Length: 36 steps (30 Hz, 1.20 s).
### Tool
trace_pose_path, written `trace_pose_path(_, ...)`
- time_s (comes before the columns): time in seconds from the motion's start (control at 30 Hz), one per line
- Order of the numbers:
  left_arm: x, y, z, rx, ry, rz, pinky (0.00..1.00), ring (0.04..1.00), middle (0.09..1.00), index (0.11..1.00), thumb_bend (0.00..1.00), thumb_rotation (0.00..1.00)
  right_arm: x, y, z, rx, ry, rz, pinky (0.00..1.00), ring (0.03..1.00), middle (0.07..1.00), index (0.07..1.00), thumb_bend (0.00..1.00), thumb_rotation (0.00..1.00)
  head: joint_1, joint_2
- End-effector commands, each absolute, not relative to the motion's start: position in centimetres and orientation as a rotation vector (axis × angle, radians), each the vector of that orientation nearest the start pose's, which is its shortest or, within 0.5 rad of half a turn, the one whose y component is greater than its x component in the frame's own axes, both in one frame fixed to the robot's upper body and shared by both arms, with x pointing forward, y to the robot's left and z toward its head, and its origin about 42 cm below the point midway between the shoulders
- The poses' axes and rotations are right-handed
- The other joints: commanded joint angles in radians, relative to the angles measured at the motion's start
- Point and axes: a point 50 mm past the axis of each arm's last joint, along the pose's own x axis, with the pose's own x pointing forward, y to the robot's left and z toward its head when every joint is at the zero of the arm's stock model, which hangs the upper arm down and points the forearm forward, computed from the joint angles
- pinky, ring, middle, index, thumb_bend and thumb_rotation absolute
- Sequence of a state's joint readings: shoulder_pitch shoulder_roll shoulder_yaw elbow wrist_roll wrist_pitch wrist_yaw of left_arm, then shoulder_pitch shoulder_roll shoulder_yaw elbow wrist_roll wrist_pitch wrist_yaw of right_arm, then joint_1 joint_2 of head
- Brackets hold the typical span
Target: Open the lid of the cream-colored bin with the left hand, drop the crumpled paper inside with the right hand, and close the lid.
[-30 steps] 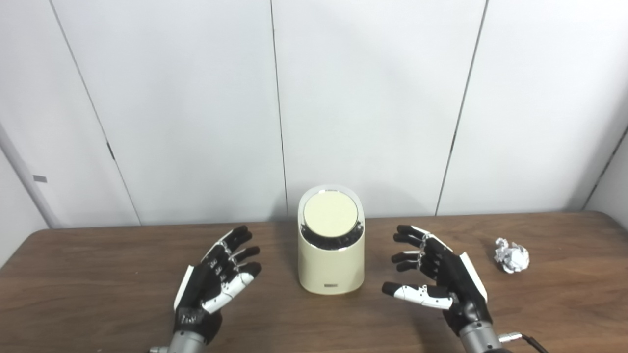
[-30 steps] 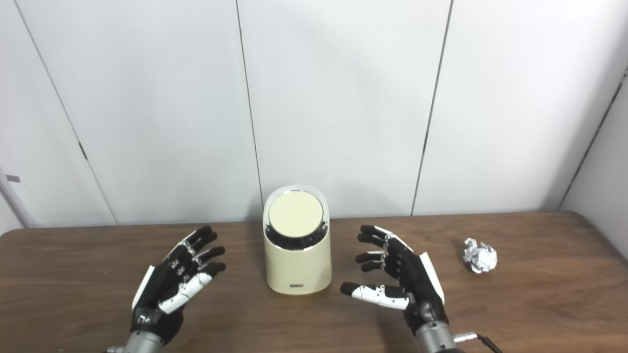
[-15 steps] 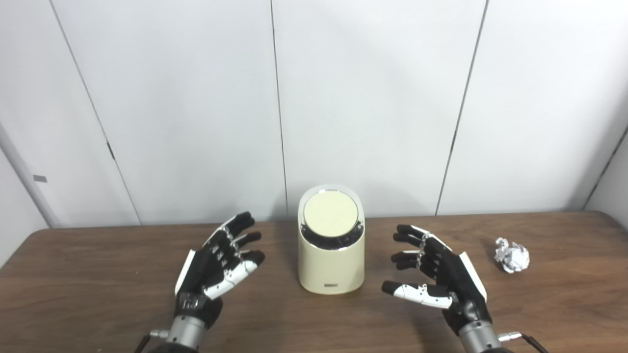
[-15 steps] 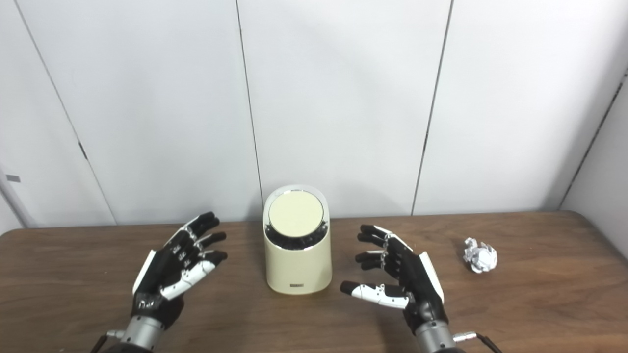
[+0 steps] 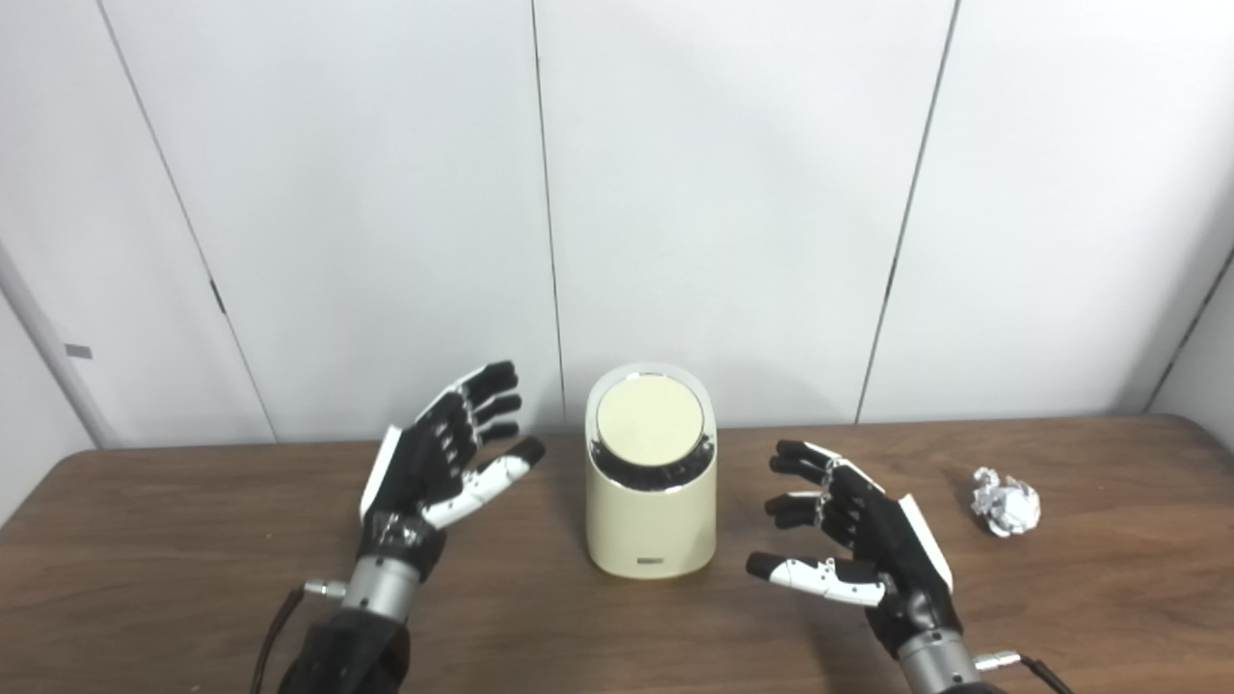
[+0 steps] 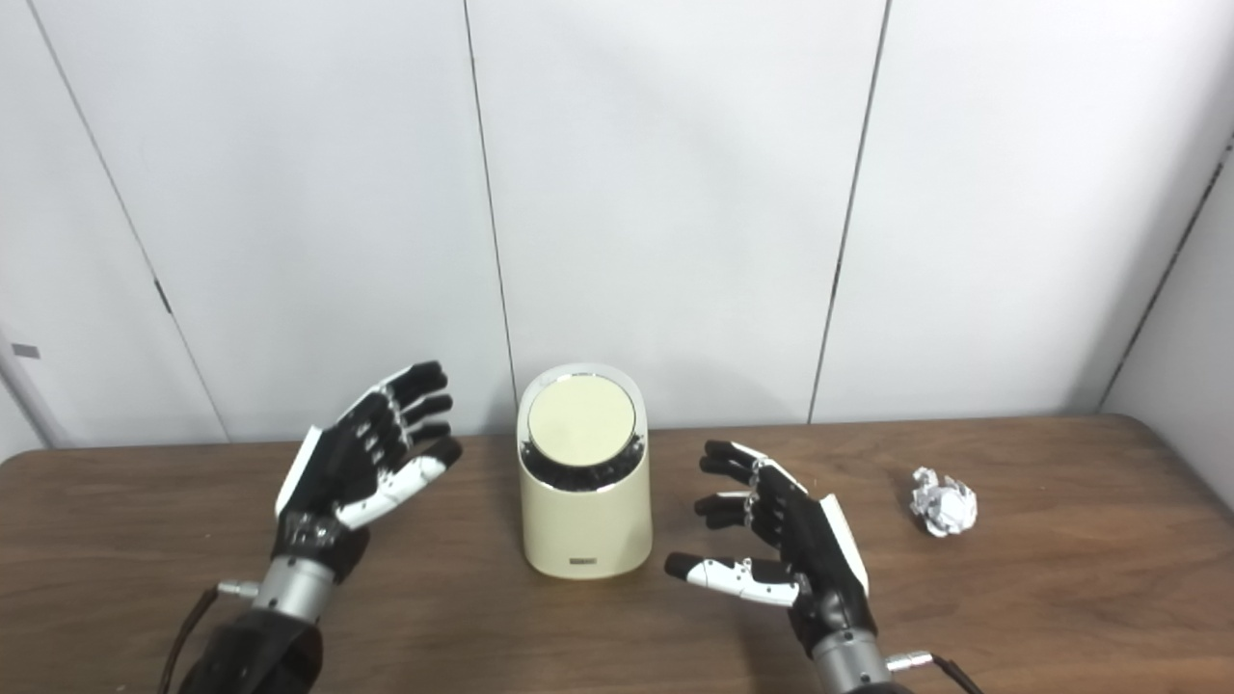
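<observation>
The cream bin [image 5: 651,501] stands upright near the back-centre of my wooden table [image 5: 193,578], close to the white panelled wall [image 5: 723,193]. Its round lid [image 5: 650,422] is down and tilted toward me, ringed by a bright metal rim, with a dark band showing just under the lid's front edge. A small dark label sits low on the bin's front.

My left hand [image 5: 439,467] is raised to the left of the bin, roughly level with the lid — fingers spread and pointing up and to the right, thumb angled toward the bin, holding nothing. It is near the bin but touches neither the body nor the lid; a gap of wall and table shows between the thumb tip and the bin's side.

My right hand [image 6: 786,549] hangs low over the table to the right of the bin, palm turned inward, fingers loosely curled and apart, thumb stretched out to the left toward the bin's base. It, too, is empty and clear of the bin.

The crumpled paper [image 6: 944,502] — a white ball — lies on the table well to the right, beyond my right hand and apart from it, toward the table's far right corner.
</observation>
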<state>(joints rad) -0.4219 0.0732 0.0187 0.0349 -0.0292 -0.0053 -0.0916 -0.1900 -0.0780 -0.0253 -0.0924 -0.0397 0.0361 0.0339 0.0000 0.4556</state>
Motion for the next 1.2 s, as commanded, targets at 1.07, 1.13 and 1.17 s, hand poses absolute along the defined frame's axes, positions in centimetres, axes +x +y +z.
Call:
trace_pose_path(1.07,43.2,14.4,31.8,0.565,-0.469,-0.109,1.0,1.0,0.999,0.979,0.92,0.19,34.5,-21.7,19.7,-0.098,-0.32,0.049,0.58,0.596,0.765,0.778,0.81,0.12,-0.01,0.005)
trace_pose_path(1.13,43.4,14.2,31.7,0.592,-0.472,-0.108,0.96,1.0,1.0,0.984,0.93,0.2,34.4,-21.6,19.7,-0.096,-0.32,0.049,0.57,0.595,0.766,0.778,0.81,0.12,-0.011,0.008)
trace_pose_path(1.17,43.5,14.0,31.6,0.621,-0.474,-0.101,0.93,1.0,1.0,0.984,0.93,0.2,34.4,-21.6,19.7,-0.096,-0.32,0.049,0.57,0.595,0.765,0.778,0.81,0.12,-0.011,0.008)
